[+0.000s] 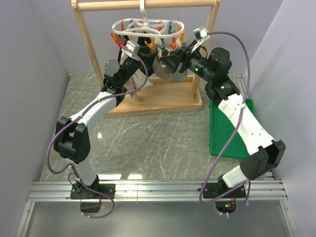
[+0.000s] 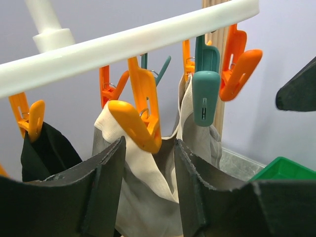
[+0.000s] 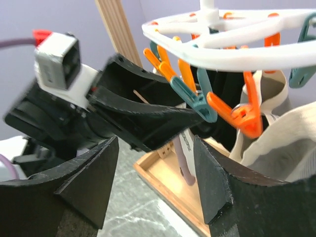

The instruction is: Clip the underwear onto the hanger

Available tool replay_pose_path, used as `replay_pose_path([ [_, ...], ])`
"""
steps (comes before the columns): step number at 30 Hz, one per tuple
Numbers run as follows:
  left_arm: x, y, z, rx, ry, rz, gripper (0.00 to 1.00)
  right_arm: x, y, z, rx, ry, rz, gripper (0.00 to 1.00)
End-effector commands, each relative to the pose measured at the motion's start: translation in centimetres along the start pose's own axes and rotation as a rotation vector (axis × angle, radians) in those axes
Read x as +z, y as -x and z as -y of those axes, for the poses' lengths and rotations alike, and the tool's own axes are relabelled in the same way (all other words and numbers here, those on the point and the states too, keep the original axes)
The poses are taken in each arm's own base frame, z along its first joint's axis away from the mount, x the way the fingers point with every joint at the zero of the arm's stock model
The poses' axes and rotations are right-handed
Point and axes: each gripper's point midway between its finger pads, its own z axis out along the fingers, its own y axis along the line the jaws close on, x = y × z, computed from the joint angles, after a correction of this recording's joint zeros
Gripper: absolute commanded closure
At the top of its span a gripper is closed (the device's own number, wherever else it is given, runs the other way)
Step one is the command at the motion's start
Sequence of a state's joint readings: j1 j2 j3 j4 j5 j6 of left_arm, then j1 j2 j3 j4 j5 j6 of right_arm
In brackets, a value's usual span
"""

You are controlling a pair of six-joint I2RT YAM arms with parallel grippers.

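Left fingers (image 2: pixel 98 187) stood part-open with nothing pinched, their tips just below and either side of an orange peg (image 2: pixel 140 118). Right fingers (image 3: pixel 89 177) were spread wide and empty, facing the left ones from the other side. Behind that peg hung the underwear (image 2: pixel 148 197), draped under the hanger (image 2: pixel 123 47), its top edge up at a teal peg (image 2: pixel 205 94); clipped or not, couldn't tell. The hanger hung from the wooden rack (image 1: pixel 89 44) on the bench (image 1: pixel 158 143).

One clip hanger (image 2: pixel 148 37), one wooden rack (image 1: pixel 98 5), one green tray (image 1: pixel 217 138), two robot arms (image 1: pixel 94 116) (image 1: pixel 242 121), one black garment (image 2: pixel 47 148), one grey-taupe garment (image 3: pixel 279 84), one underwear (image 3: pixel 296 138), at least five orange pegs (image 2: pixel 140 113), at least two teal pegs (image 2: pixel 205 91).
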State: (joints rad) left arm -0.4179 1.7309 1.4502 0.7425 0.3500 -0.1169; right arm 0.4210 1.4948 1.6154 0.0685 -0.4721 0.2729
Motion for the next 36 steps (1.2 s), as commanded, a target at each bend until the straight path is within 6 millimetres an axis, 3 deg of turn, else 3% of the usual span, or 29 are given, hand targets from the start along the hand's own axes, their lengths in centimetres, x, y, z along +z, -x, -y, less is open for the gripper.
replay_pose_path([
  [1,1.3,3.3,0.5,0.020,-0.020,0.100,0.52,0.0,4.4,-1.5,-0.016,0.048,0.121,0.32],
  [7,2.1,3.6,1.0,0.009,-0.031,0.116,0.64,0.4,5.2,-1.1,-0.001,0.026,0.150,0.32],
  [18,1.1,4.6,1.5,0.016,-0.042,0.102,0.90,1.9,6.6,0.7,0.010,-0.112,0.202,0.41],
  [30,0.7,4.8,1.8,0.033,-0.047,0.076,0.98,2.7,6.3,0.7,-0.002,-0.127,0.197,0.42],
  [36,0.6,4.9,1.8,0.049,-0.045,0.061,0.99,2.8,6.7,-1.5,-0.101,-0.119,0.204,0.43],
])
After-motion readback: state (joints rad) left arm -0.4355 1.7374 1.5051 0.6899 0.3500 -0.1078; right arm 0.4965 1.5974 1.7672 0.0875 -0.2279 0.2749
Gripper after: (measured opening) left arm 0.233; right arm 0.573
